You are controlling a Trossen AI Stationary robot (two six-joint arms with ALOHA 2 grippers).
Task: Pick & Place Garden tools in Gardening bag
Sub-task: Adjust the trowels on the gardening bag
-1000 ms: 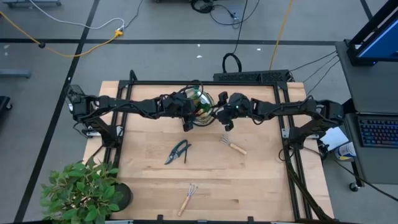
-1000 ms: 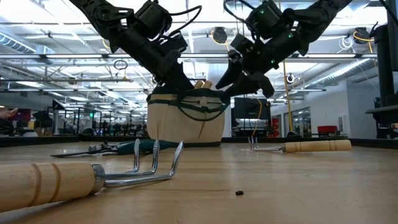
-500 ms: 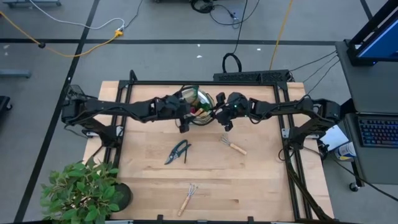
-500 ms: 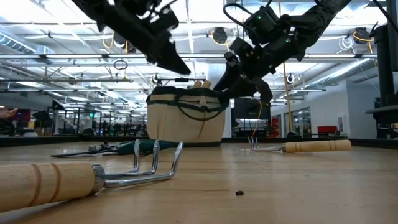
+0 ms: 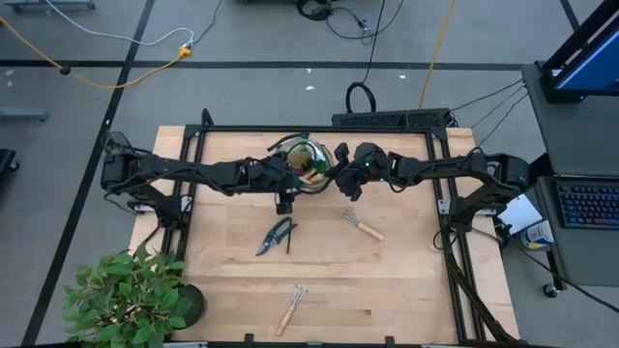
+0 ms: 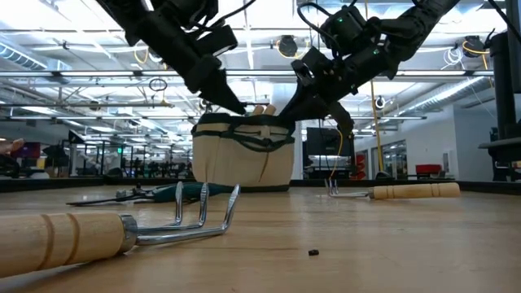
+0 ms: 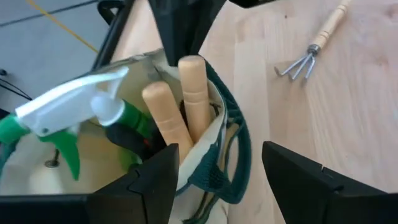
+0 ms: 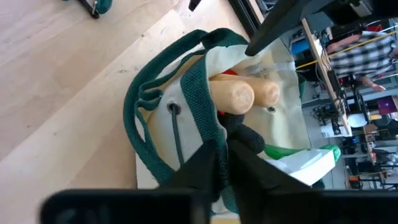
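The gardening bag (image 5: 308, 155) stands at the table's far middle. Two wooden tool handles (image 7: 180, 106), a green spray bottle with a white top (image 7: 68, 109) and something red stick up inside it. My left gripper (image 7: 217, 168) is open just off the bag's left rim, its fingers apart over the green loop handle. My right gripper (image 8: 222, 149) is shut on the bag's right rim (image 6: 286, 114). Pruning shears (image 5: 278, 235) and two wooden-handled hand rakes (image 5: 363, 225) (image 5: 291, 307) lie flat on the table nearer the front. My right gripper pinches the bag's dark green trim band at the top rim (image 8: 202, 118) between its two fingers, on the bag's right side. The fingers slant down from the table's right. The bag stays upright with its bottom on the table.
A leafy potted plant (image 5: 131, 295) stands at the front left corner. A black frame (image 5: 319, 128) runs along the table's far edge behind the bag. Bare wood lies between the shears, the rakes and the front edge.
My left gripper has let go of the bag's left rim, opened and drawn up and toward the table's left. My right gripper has rolled a little and shut on the bag's right rim. The bag has stayed in place.
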